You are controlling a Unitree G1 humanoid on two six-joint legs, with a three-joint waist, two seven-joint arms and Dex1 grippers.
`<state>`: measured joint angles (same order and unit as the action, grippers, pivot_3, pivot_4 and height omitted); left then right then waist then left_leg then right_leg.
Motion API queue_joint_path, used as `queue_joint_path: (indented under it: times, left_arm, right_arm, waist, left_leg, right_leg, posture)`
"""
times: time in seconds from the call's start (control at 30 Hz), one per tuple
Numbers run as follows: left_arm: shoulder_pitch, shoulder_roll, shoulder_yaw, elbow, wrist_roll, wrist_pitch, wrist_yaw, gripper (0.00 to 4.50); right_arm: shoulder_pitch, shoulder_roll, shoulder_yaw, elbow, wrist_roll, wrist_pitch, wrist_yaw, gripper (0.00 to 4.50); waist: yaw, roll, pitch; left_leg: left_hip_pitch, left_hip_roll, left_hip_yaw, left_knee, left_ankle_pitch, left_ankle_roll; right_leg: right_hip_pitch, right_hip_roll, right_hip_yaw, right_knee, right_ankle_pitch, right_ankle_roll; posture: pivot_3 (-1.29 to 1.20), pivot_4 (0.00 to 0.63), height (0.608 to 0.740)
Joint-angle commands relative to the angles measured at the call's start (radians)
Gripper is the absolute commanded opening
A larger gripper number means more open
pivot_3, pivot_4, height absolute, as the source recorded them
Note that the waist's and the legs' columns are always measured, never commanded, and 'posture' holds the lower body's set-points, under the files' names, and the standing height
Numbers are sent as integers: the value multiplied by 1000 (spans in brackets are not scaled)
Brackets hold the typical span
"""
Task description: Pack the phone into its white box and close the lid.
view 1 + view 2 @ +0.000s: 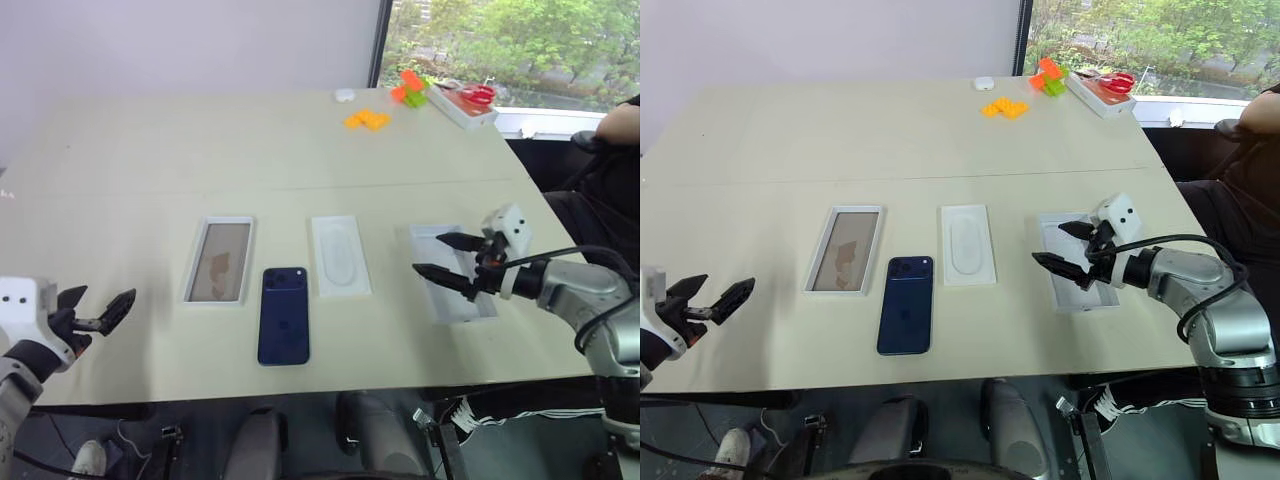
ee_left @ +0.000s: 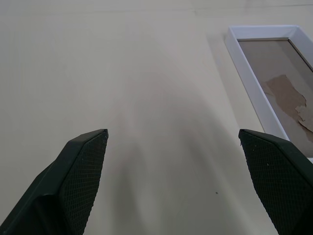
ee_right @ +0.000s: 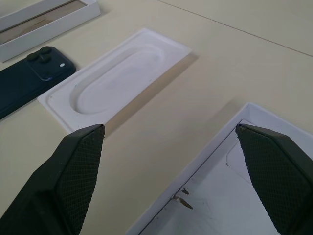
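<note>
Counter [image 1: 120, 180] in your head view carries the dark navy-blue glossy phone [image 1: 284, 315], between the brown-floored white box [image 1: 219, 261] and a white recessed insert [image 1: 340, 254]. Left wrist: left gripper [image 2: 173, 161] spread, empty. Right wrist: right gripper [image 3: 171, 152] spread above the plain white lid [image 3: 230, 196].

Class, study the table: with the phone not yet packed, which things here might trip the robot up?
The insert and lid are both white trays, so the right gripper, open above the lid, might confuse them. The glossy phone lies flat, offering little edge to pinch. The white box could slide.
</note>
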<state>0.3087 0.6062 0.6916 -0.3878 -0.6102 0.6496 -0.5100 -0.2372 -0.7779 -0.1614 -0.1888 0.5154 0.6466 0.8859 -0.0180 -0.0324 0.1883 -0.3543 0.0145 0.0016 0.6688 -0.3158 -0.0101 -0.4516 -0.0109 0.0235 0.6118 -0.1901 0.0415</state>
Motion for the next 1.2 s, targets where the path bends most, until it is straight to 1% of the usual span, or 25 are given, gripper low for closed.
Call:
queue_joint_path:
  times: [0.03, 0.37, 0.67, 0.83, 0.93, 1.0, 1.07, 1.2]
  left_arm:
    - [14, -2, 38, -40, -16, -3, 7, 4500]
    - [24, -13, 15, -45, -29, -10, 9, 4500]
    - [-19, -38, -13, -34, -32, -12, 21, 4500]
    - [2, -57, -44, -129, -68, 28, 38, 4500]
    - [-4, -95, -42, -176, -119, 53, 84, 4500]
    - [-7, -98, -77, -211, -103, 59, 110, 4500]
    - [-27, -102, -119, -240, -88, 75, 150, 4500]
    - [-90, -97, -157, -291, -147, 123, 199, 4500]
  right_arm:
    - [-22, -1, -11, -12, 11, -12, 7, 4488]
    - [-4, -19, -32, -19, 16, -12, 24, 4488]
    - [-68, -6, 0, 23, -12, -27, 20, 4488]
    - [-73, -9, 2, 16, 1, -21, 38, 4488]
    - [-78, -1, 20, 43, -22, -46, 36, 4488]
    - [-83, 8, 31, 49, -30, -54, 29, 4488]
    - [-85, 11, 32, 59, -35, -61, 29, 4488]
    - [-87, 13, 35, 65, -37, -64, 37, 4488]
  waist:
    - [0, 0, 0]
    - [-1, 0, 0]
    - [-2, 0, 0]
    - [0, 0, 0]
    - [1, 0, 0]
    - [1, 0, 0]
    - [1, 0, 0]
    - [2, 0, 0]
  left_leg:
    - [0, 0, 0, 0, 0, 0]
    - [0, 0, 0, 0, 0, 0]
    - [0, 0, 1, 0, 0, 0]
    - [0, 0, 0, 0, 0, 0]
    - [0, 0, 0, 0, 0, 0]
    - [0, 0, 0, 0, 0, 0]
    - [0, -1, 0, 1, 0, 0]
    - [0, -2, -1, 1, 0, 0]
  right_leg:
    - [0, 0, 0, 0, 0, 0]
    - [0, 0, 0, 0, 0, 0]
    - [0, 0, 0, 0, 0, 0]
    - [0, 1, 0, 0, 0, 0]
    - [0, 0, 0, 0, 0, 0]
    - [0, 0, 1, 0, 0, 0]
    - [1, 0, 1, 0, 0, 0]
    - [2, 1, 1, 1, 0, 0]
  posture:
    - [0, 150, 726]
    - [0, 150, 726]
    - [0, 150, 726]
    - [0, 150, 726]
    - [0, 150, 726]
    - [0, 150, 726]
    - [0, 150, 726]
    - [0, 150, 726]
